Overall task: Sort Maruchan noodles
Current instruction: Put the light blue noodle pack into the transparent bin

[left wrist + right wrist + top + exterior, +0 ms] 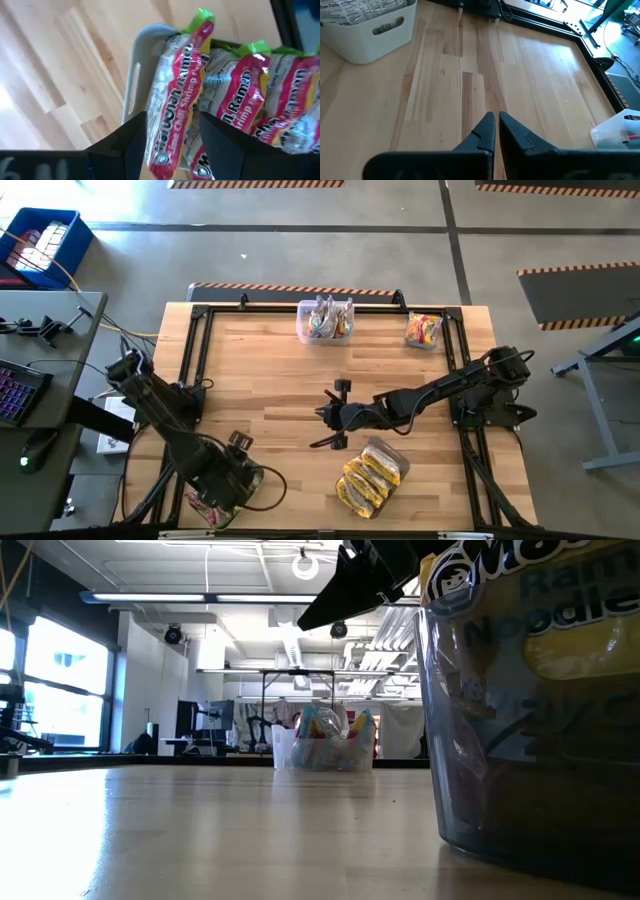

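Note:
Several pink-red Maruchan noodle packets (240,100) stand on edge in a pale tub (145,45) at the table's near left corner (215,502). My left gripper (172,135) points down over this tub, open, with one pink-red packet (177,85) standing upright between its fingers. My right gripper (495,122) hangs shut over the bare middle of the table (325,416) and holds nothing. Yellow packets (368,478) fill a clear tub (530,740) near the front right. My left gripper's two fingers (132,142) stand on either side of the upright pink-red packet, at its lower printed part (167,142), coming from above. The packet stays in the tub among the others. Whether the fingers touch it, I cannot tell.
A tub of silvery packets (325,320) stands at the far edge's middle, and a tub of yellow-red packets (423,330) at the far right. A black frame (300,292) runs around the table. Bare wood lies between the tubs.

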